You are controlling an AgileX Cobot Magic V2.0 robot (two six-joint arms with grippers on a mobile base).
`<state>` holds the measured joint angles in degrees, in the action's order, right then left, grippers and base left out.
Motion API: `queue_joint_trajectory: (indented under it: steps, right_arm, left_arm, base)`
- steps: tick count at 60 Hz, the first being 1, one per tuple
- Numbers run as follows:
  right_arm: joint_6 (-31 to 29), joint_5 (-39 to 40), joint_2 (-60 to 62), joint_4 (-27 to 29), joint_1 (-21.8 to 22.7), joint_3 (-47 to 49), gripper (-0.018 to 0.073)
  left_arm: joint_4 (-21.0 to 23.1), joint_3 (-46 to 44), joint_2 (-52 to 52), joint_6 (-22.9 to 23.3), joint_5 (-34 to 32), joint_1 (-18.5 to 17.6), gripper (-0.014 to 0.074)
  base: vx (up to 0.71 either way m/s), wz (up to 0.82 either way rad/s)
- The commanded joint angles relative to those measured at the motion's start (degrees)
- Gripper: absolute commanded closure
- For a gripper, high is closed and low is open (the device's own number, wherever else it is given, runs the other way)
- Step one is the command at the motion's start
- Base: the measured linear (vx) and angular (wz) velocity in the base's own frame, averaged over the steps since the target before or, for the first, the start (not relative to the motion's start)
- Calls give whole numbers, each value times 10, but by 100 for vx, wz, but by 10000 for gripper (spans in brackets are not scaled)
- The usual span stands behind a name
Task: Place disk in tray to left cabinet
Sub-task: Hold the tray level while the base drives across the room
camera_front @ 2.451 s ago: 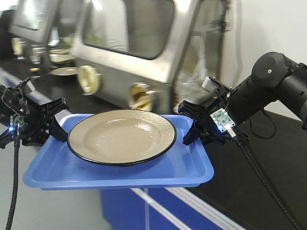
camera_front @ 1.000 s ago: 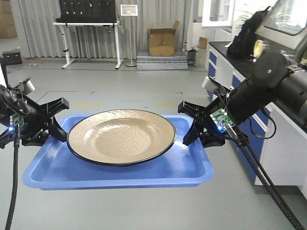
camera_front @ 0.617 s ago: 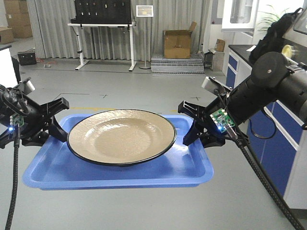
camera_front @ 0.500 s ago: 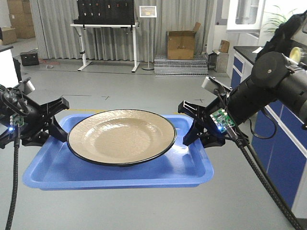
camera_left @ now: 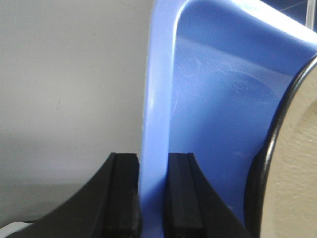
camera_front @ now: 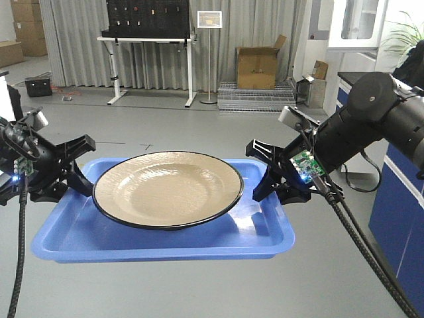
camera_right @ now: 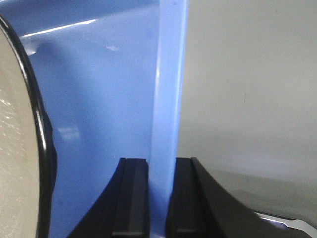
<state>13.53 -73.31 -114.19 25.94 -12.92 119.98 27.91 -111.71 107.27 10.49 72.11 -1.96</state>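
1. Blue plastic tray (camera_front: 165,242) hung level above the grey floor (camera_front: 199,132) in the front view, carried by its two short ends. Disk (camera_front: 167,189) lay flat inside it, tan face up, roughly centred.
2. Same view: left gripper (camera_front: 71,173) was clamped on the tray's left end and right gripper (camera_front: 268,179) on its right end. Both were black, with the arms reaching in from either side. A cable ran from the right arm down toward the lower right corner.
3. Background, front view: white desk (camera_front: 146,40) bore a dark rack and stood against a grey curtain (camera_front: 73,40). An open cardboard box (camera_front: 258,66) sat on a low metal grating to the desk's right. A blue cabinet front (camera_front: 401,205) showed at the far right edge.
4. Left wrist view: two black fingers (camera_left: 124,193) stood one on each side of the tray (camera_left: 158,99) at its raised rim, pressed to it, jaws closed on the edge. Disk (camera_left: 297,163) showed at the right, black rim and tan inside, near the inner finger; whether they touched could not be told. Floor filled the left side.
5. Right wrist view: mirror picture. Fingers (camera_right: 181,198) pinched the tray (camera_right: 168,74) rim between them, firmly shut on it. Disk (camera_right: 17,124) lay at the left edge of the view, on the tray bottom, apart from the rim. Grey floor lay to the right.
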Motion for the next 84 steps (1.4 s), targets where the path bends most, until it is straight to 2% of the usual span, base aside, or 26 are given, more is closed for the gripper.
queue_joint_trajectory:
  steps: [1,84]
  right_arm:
    - [-8,33,39,89,-15,20,565]
    - [-8,33,39,90,-15,20,565]
  left_arm:
    - [102,-22,-38,11,-2,-18,597]
    - [102,-22,-38,11,-2,-18,597]
  base:
    - [53,-5]
    - [57,-3]
